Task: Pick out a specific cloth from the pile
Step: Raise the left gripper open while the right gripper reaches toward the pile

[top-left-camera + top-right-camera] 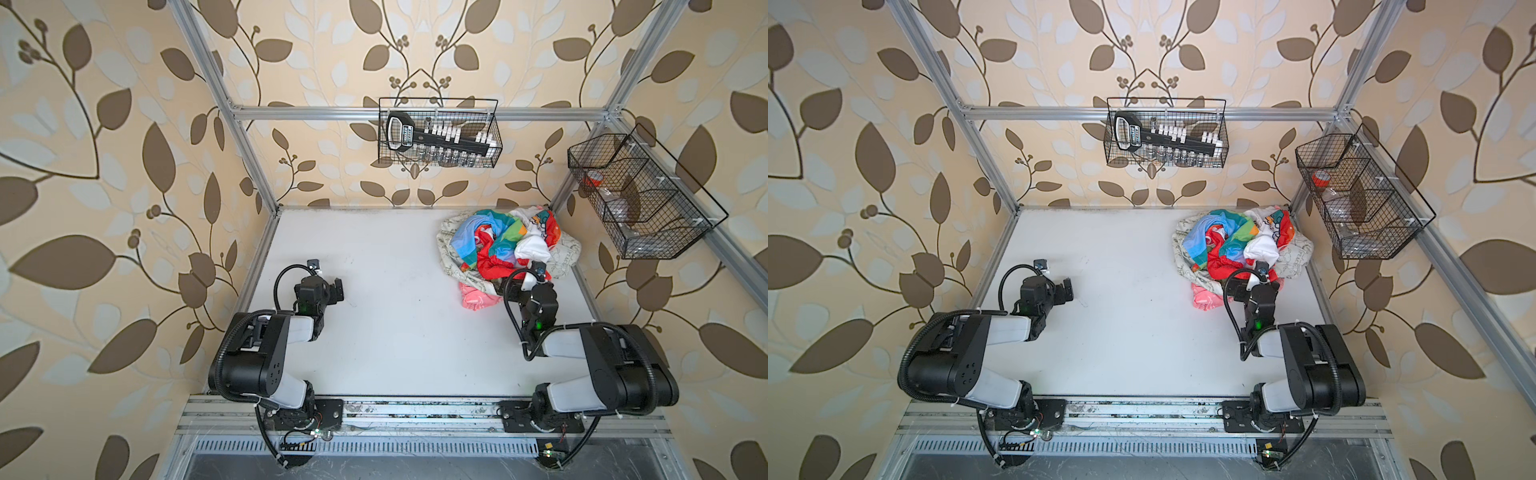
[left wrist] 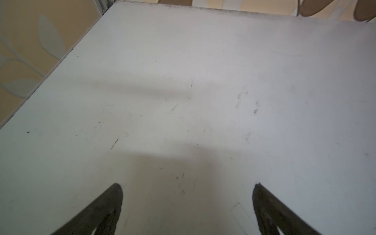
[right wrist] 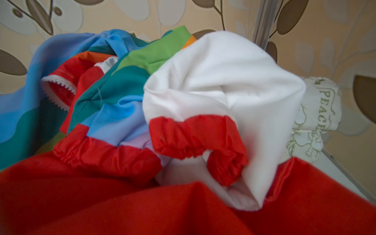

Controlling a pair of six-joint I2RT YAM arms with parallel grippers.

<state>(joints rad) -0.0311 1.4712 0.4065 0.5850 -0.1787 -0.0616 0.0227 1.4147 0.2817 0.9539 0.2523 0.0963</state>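
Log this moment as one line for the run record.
left tool: open, over bare table | right tool: at pile near edge | pink cloth: under pile, corner showing

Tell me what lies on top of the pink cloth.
The pink cloth pokes out at the pile's near edge. The cream cloth and striped cloth lie over it, and the right gripper hangs above. Most of it is hidden.
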